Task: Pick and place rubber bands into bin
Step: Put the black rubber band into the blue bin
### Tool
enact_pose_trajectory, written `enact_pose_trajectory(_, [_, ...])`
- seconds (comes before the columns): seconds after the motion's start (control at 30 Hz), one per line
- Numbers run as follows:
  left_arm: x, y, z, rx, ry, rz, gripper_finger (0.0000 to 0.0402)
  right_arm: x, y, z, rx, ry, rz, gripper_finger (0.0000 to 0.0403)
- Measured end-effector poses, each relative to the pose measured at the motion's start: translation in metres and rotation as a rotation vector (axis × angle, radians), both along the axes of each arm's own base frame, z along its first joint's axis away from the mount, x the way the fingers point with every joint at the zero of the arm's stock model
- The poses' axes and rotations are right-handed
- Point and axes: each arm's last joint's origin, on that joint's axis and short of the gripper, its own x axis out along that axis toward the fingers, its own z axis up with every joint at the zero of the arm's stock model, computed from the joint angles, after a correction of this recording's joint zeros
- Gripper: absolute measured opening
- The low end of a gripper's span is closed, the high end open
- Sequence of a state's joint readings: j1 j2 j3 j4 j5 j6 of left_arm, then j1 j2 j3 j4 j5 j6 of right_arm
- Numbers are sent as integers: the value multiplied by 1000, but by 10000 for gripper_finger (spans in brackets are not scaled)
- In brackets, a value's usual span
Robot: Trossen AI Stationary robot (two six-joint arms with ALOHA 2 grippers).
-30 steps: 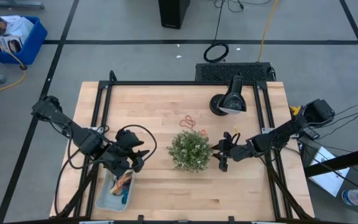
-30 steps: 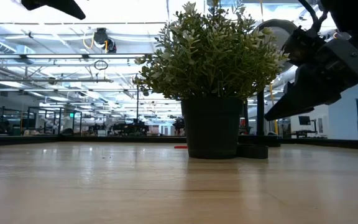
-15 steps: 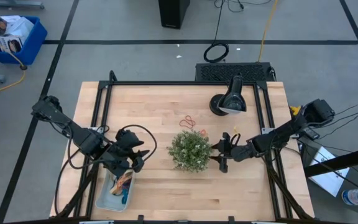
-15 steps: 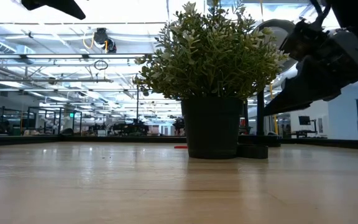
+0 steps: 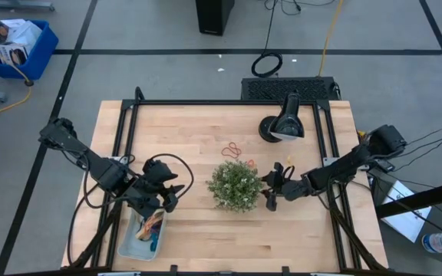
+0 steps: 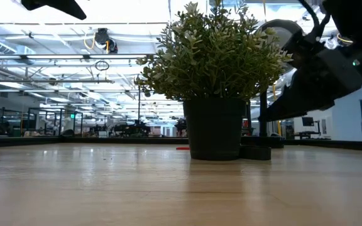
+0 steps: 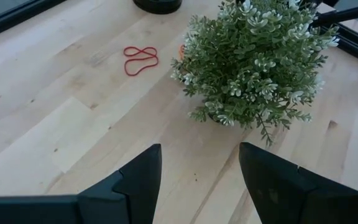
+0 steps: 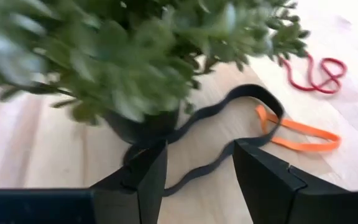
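A small potted plant [image 5: 235,185] stands mid-table. Past its far side lie a red rubber band [image 5: 233,149] and an orange one [image 5: 249,162]. The right wrist view shows a dark band [image 8: 229,118] curling by the pot, the orange band [image 8: 300,138] and the red band [image 8: 319,71], all flat on the wood. The pale-blue bin [image 5: 133,244] sits at the near left with several bands [image 5: 153,225] in it. My left gripper [image 5: 172,196] is open and empty by the bin's far right corner. My right gripper [image 5: 270,192] is open just right of the plant, above the table.
A black stand with a round base [image 5: 281,125] is at the far right of the table. Black frame rails [image 5: 126,130] run along the left and right sides. Bare wood lies near the front edge [image 5: 236,245]. A deep-blue bin [image 5: 18,46] stands on the floor.
My right gripper has gone a little toward the table's left, closer to the plant's pot, staying open. The bands and the plant have not moved.
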State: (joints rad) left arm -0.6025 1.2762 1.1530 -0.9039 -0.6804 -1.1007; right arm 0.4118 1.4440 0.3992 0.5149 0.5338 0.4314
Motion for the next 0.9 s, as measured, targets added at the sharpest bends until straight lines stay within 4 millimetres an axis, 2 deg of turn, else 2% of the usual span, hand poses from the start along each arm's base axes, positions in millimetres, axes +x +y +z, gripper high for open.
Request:
enact_pose_trajectory(0.43, [0, 0, 0, 0, 0, -1, 223, 5, 2, -13, 8, -2, -29, 176])
enact_pose_trajectory(0.9, [0, 0, 0, 0, 0, -1, 223, 5, 1, -13, 33, -6, -45, 176])
